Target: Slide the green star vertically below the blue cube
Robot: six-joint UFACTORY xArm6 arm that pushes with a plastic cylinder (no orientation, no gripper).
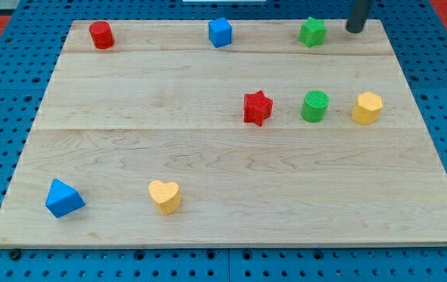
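Note:
The green star (pixel 312 31) lies near the view's top edge of the wooden board (pixel 208 157), right of centre. The blue cube (pixel 219 32) lies to its left at about the same height, a good gap between them. My tip (pixel 354 29) comes down from the view's top edge and stands just right of the green star, a small gap apart from it, not touching.
A red cylinder (pixel 101 35) is at the top left. A red star (pixel 257 108), a green cylinder (pixel 314 106) and a yellow hexagonal block (pixel 367 108) form a row at mid right. A blue triangular block (pixel 63 198) and a yellow heart (pixel 165 196) lie at bottom left.

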